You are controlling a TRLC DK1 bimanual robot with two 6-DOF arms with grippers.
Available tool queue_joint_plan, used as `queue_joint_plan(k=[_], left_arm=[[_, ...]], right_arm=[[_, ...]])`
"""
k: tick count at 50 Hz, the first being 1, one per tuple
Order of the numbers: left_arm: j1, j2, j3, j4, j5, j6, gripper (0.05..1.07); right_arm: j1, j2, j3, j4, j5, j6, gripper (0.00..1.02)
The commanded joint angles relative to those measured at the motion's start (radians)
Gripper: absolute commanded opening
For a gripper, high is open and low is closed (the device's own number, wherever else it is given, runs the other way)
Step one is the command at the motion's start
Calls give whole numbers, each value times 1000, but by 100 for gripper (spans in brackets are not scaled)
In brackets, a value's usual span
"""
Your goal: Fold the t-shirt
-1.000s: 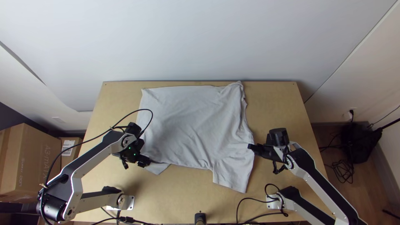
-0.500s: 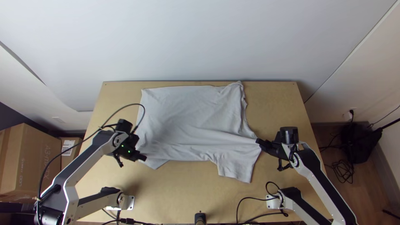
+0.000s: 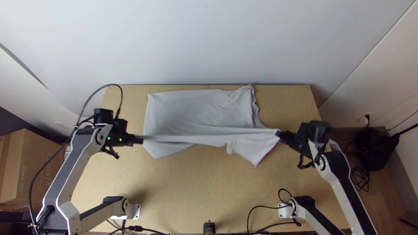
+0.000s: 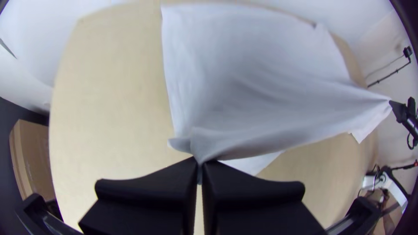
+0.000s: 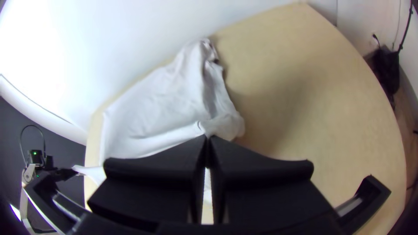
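Grey tee (image 3: 191,109) on table (image 3: 174,196), near part pulled taut btwn L grip (image 3: 141,139) & R grip (image 3: 278,133), each w/ fingers pinched on cloth. Prob. folding toward far edge: move both tog. at equal ht., ease tension, align edges, lower slowly, then release.

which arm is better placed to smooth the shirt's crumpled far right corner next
Likely right: the right end effector is nearer that corner than the left end effector. Both grip the t-shirt, so the right must release first.
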Motion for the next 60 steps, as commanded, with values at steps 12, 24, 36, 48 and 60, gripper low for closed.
queue_joint_plan(k=[12, 24, 36, 48, 60], left_arm=[[54, 33, 316, 106, -9, -113, 8], [77, 197, 634, 160, -52, -171, 8], [88, 251, 910, 181, -93, -213, 8], [125, 151, 1013, 209, -111, -242, 8], [208, -68, 1005, 243, -111, -234, 8]], right_arm=[[-2, 237, 434, 77, 11, -92, 2], [-1, 437, 752, 85, 16, -136, 2], [-2, 518, 1026, 97, 28, -195, 2], [19, 391, 1088, 172, 28, -216, 2], [67, 181, 1066, 177, 27, -215, 2]])
